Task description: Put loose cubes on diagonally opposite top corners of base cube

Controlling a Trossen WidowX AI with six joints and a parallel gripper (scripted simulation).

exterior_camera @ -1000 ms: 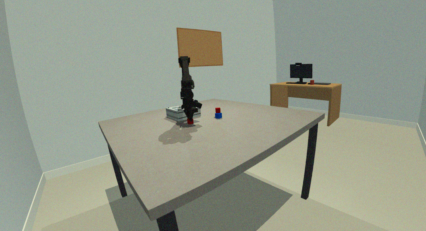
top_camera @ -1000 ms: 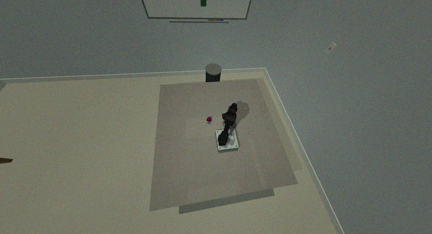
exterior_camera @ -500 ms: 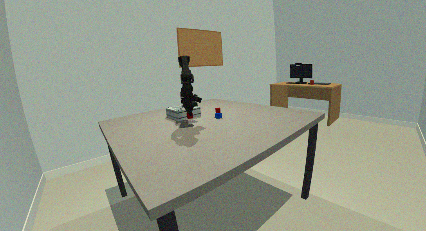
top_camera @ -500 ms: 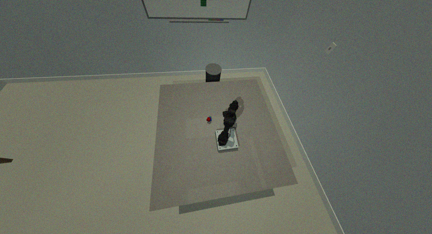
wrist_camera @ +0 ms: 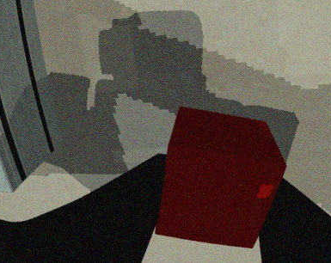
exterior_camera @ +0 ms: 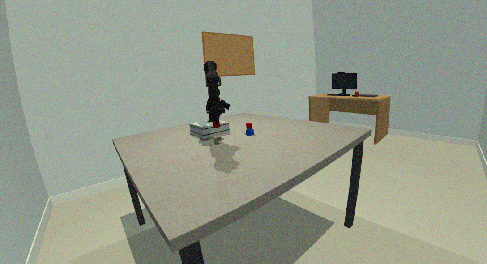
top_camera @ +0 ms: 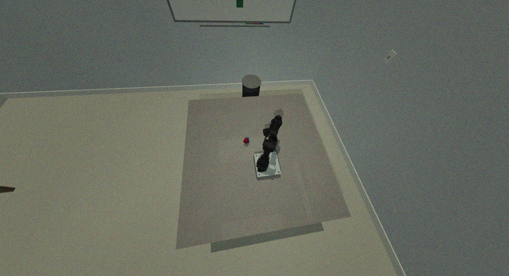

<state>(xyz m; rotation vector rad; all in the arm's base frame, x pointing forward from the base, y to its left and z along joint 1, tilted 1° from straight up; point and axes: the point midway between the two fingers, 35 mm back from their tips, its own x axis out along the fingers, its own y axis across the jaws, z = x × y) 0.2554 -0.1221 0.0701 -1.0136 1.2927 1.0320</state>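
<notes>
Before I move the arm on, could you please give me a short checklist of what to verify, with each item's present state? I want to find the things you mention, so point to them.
1. Second red cube (exterior_camera: 216, 125) (wrist_camera: 219, 180) gripped in the hand (exterior_camera: 215, 122) (wrist_camera: 216, 175): ok.
2. Held cube lifted off the table (top_camera: 213, 203) (exterior_camera: 272, 160): ok, it shows up against the side of the arm's base box (top_camera: 268, 175) (exterior_camera: 204, 130).
3. First red cube (top_camera: 245, 140) (exterior_camera: 249, 125) on top of the blue base cube (top_camera: 248, 140) (exterior_camera: 249, 132): ok.
4. First cube exactly over a corner: cannot tell, too small.
5. Opposite top corner capped: not ok, that cube is in the hand.
</notes>
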